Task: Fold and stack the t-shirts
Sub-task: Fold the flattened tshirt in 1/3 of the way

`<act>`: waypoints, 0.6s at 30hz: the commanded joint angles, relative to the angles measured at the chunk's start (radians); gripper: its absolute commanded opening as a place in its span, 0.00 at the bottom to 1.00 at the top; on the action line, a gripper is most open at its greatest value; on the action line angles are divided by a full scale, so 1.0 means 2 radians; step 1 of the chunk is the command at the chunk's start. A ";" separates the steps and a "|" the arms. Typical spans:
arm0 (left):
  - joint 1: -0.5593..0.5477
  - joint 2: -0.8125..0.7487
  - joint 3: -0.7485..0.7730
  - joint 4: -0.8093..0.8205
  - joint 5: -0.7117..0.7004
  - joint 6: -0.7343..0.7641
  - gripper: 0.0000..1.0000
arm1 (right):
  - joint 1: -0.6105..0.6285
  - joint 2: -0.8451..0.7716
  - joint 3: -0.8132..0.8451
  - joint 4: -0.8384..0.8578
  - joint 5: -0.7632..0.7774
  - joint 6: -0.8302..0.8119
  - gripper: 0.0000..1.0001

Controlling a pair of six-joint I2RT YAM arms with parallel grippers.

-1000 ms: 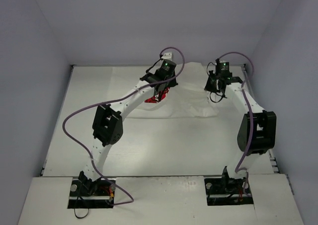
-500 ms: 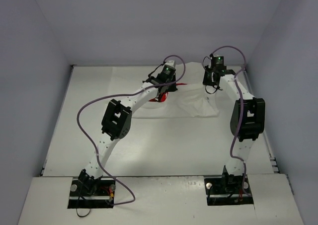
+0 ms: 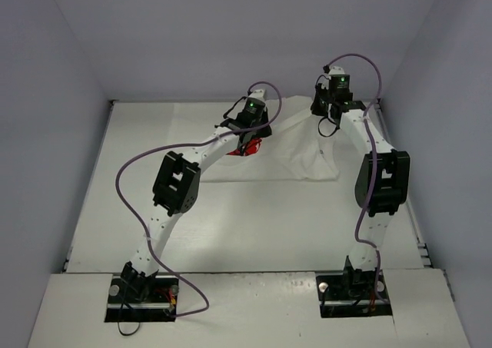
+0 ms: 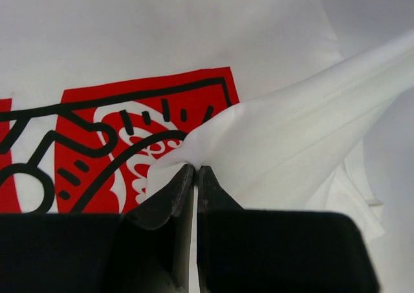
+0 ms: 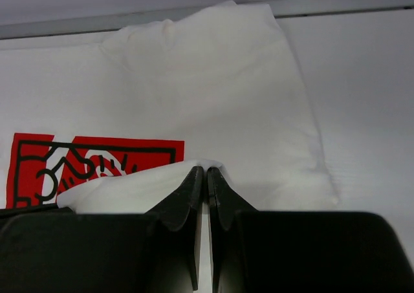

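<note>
The white t-shirt [image 3: 296, 157] is lying at the far side of the desk [image 3: 254, 225], its red print [image 4: 97, 144] of black and white line drawing facing up. The left hand [image 4: 195, 170] is pinching a raised fold of the cloth over the print, fingers clamped tight on it; the right hand [image 5: 206, 171] is likewise gripping a lifted white edge

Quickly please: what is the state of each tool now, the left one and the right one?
Left tool: closed, pinching a raised fold of the white t-shirt.
Right tool: closed, pinching a fold of the same t-shirt.
</note>
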 commanded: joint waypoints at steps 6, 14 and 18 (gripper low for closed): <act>0.017 -0.080 -0.072 0.064 0.003 -0.016 0.00 | -0.004 -0.030 -0.076 0.059 -0.009 -0.031 0.00; 0.010 -0.113 -0.116 0.052 0.027 -0.055 0.00 | -0.005 -0.092 -0.186 0.058 -0.005 -0.012 0.00; 0.000 -0.131 -0.151 0.052 0.037 -0.089 0.00 | -0.004 -0.133 -0.235 0.057 0.002 0.014 0.00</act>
